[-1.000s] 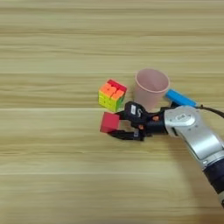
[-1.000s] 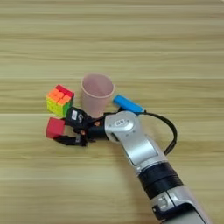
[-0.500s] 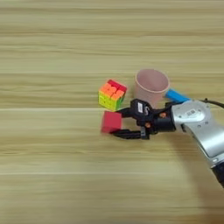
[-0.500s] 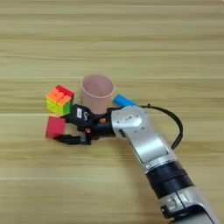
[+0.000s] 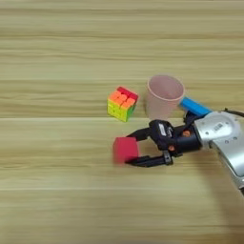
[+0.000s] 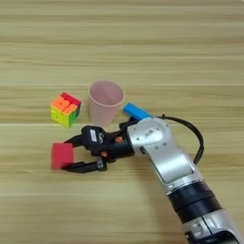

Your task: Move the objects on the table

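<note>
Red cube: small, plain-faced, held above the table near the middle of the view, to the near side of the other items. It sits at the mouth of the right gripper, whose two black fingers are spread apart, one passing along the cube's far side and one along its near side; the two hold the cube between them.

Pink plastic cup: upright, mouth open upward, standing far and right of the cube, just beyond the gripper's black body.

Blue block: flat, rectangular, lying askew just right of the cup's base, its near end hidden behind the arm.

Puzzle cube: multicoloured, with orange, red, green and yellow tiles showing; rests left of the cup and far from the red cube, apart from both.

Silver forearm: enters from the near right corner and reaches leftward, with a black cable looping off its right side.

Table: light-tan wood grain with horizontal plank lines.
</note>
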You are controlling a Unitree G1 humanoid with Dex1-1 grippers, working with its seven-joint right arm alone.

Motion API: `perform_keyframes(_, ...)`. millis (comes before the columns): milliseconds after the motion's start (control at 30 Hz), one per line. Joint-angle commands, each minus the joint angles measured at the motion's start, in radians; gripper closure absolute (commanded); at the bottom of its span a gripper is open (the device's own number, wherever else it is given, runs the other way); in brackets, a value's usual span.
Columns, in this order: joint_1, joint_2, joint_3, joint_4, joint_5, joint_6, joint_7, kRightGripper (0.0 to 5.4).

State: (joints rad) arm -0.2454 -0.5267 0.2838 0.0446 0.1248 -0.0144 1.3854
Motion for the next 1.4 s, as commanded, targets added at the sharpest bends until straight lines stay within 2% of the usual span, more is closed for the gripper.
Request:
perform_keyframes(33,-0.045,-0.030,-0.022,-0.049,0.040,-0.043,0.008,3.14)
perform_keyframes(433,-0.068,-0.043,0.054,-0.039,0.028,-0.089,0.136,3.14)
perform_keyframes(733,-0.070,-0.045,0.112,-0.019,0.001,-0.099,0.178,3.14)
perform_keyframes(1200,-0.081,-0.018,0.157,0.095,-0.087,-0.145,0.145,3.15)
perform_keyframes(1400,-0.083,-0.009,0.165,0.119,-0.097,-0.159,0.132,3.16)
